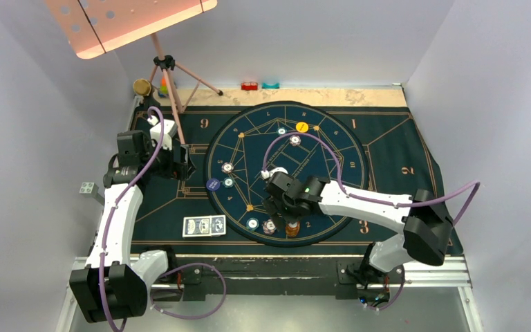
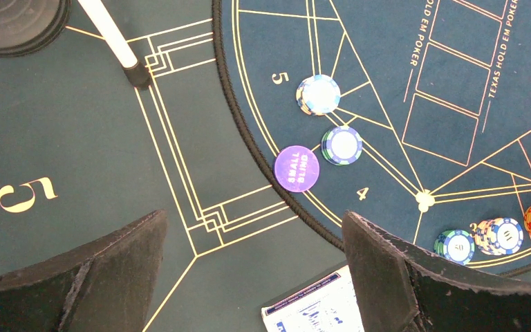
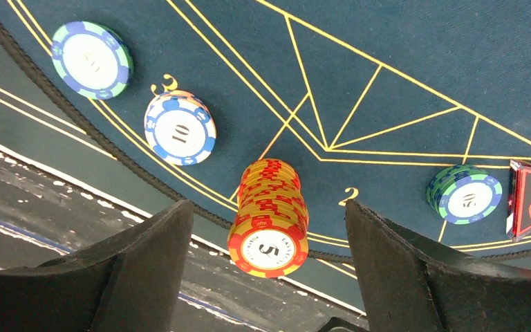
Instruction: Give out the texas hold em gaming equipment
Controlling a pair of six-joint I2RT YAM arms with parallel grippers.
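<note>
Right wrist view shows the right pincer (image 3: 266,232) spread wide, with the tall orange chip stack (image 3: 268,207) standing in the gap at the round mat's (image 3: 415,83) near rim, touching neither finger. If one finger lands first, the stack could topple and scatter off the mat. The left pincer (image 2: 256,238) hangs open and empty.

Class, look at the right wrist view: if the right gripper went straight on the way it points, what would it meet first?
The right gripper would likely meet the tall red-and-yellow chip stack marked 5, standing between its open jaws near the rim of the round mat; depth is unclear.
</note>
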